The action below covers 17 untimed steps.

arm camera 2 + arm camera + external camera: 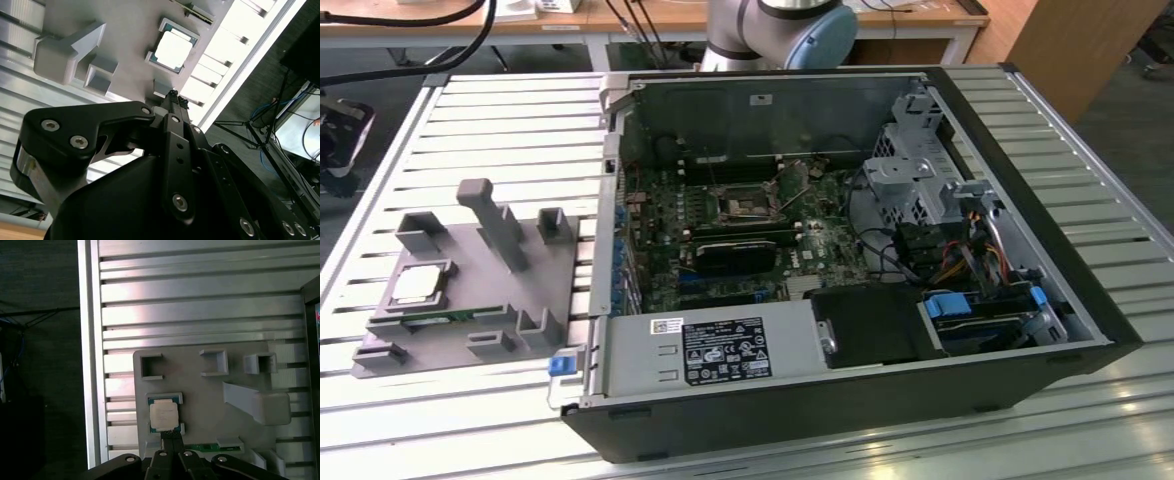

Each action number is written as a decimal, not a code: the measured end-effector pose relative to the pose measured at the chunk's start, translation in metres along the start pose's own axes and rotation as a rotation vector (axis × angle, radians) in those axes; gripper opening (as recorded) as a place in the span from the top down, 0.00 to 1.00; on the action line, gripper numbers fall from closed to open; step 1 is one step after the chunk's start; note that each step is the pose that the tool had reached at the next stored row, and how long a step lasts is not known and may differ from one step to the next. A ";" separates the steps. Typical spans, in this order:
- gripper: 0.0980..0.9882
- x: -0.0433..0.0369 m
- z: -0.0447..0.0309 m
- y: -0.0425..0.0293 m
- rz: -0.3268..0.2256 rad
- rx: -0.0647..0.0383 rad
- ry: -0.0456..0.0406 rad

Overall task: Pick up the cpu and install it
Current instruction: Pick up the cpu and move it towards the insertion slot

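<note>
In the exterior view, a slatted metal counter (494,120) carries an open computer case (854,420) with a grey fixture plate (480,290) beside it, toward the counter's edge on the exterior view's left. The cpu (422,285) lies flat, silver top up, in a shallow seat on that plate, on the side nearest that counter edge. A thin green memory stick (447,318) sits in holders on the plate just beside it. Inside the case, the motherboard's black socket (744,207) sits well apart from the cpu. The arm (781,25) rises past the counter's far edge, behind the case.

The first wrist view looks down on the plate (200,400) and the counter's slats (200,295). The cpu (164,416) rests squarely in its framed seat, and the memory stick (205,446) sits in the neighbouring holders. The hand (172,437) comes in with its fingers pressed together and nothing between them. Their tips appear just beside one edge of the cpu, but they are well above it.

The second wrist view looks along the hand's black linkage. The hand (177,97) again has its fingers together and empty. Here the tips overlap a small grey block of the plate (130,35) and stand apart from the cpu (173,51), which lies in its seat. The memory stick (197,12) lies past the cpu. Bright counter slats (15,30) run on both sides of the plate.
</note>
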<state>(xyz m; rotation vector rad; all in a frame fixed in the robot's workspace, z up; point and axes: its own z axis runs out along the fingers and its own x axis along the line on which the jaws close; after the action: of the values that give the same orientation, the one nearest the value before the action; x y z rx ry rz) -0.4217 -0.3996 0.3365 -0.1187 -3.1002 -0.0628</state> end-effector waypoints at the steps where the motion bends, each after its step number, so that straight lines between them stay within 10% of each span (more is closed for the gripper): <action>1: 0.99 0.0000 0.0003 0.0000 0.000 0.000 0.0000; 17: 0.99 -0.0002 0.0059 -0.0002 0.000 0.000 -0.0009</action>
<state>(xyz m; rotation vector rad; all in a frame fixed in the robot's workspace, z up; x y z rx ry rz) -0.4217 -0.3997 0.3306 -0.1188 -3.1011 -0.0628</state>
